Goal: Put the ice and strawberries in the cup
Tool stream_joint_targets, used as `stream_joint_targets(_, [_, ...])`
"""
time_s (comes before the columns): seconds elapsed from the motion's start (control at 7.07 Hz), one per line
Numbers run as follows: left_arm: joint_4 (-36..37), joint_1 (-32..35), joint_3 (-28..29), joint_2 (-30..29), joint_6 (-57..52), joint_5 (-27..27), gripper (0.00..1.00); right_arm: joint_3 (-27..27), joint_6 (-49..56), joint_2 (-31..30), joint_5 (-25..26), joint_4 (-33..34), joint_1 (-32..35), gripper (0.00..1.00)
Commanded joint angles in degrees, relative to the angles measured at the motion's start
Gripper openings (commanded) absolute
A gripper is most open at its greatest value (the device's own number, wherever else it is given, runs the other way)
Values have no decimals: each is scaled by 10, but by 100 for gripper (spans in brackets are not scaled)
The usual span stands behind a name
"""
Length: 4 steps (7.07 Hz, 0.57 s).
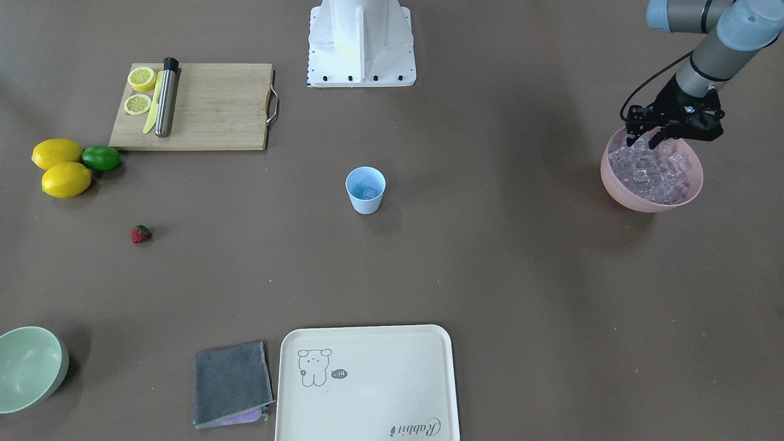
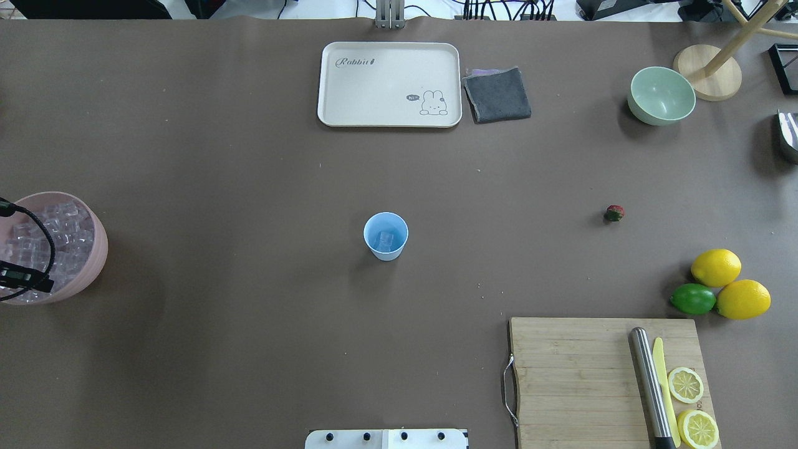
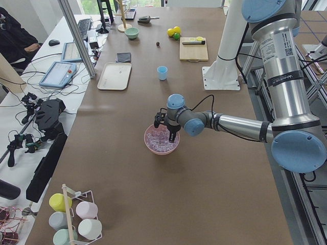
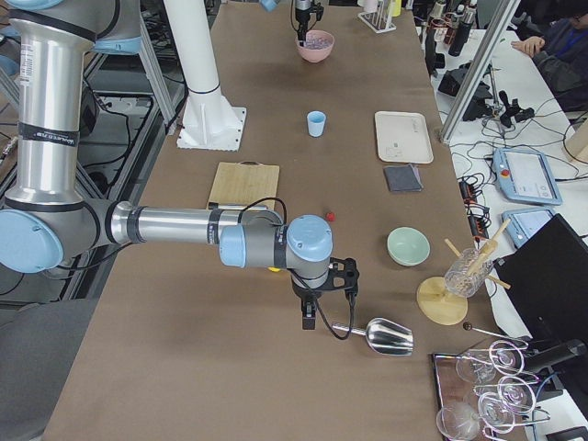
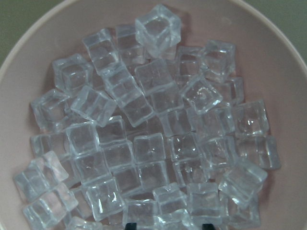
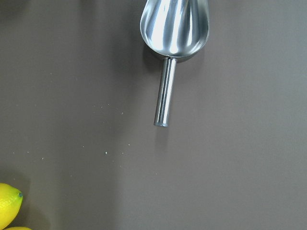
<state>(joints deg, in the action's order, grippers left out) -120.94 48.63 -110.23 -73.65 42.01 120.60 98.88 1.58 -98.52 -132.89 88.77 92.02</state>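
Hovering over the pink bowl at one end of the bench, the left gripper stood with its fingers spread just above the heaped ice, gripping nothing. The step in hand appeared to be picking another cube. One cube already lay in the light blue cup, which stood upright mid-bench, well apart from the bowl. The next move likely called for a close on a single cube and a carry to the cup. The strawberry lay untouched far across the bench. The right gripper hung near a metal scoop; it was open. "Rabbit" was printed on the cream tray beside a cartoon rabbit; its small speech bubble was too small to read.
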Motion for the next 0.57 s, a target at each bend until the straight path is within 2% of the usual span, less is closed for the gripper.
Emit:
stream_joint_targets(0.0, [0,-1,0,0,0,2,24,0,0,0,0,0,0,100])
stream_joint_targets(0.14, [1,-1,-2,-2,-1,5,8,0,0,0,0,0,0,100])
stream_joint_targets(0.28, [2,-1,-5,-3,-1,9,1,0,0,0,0,0,0,100])
stream_joint_targets(0.42, [2,2,-5,-5,-2,36,0,-1,0,0,0,0,0,100])
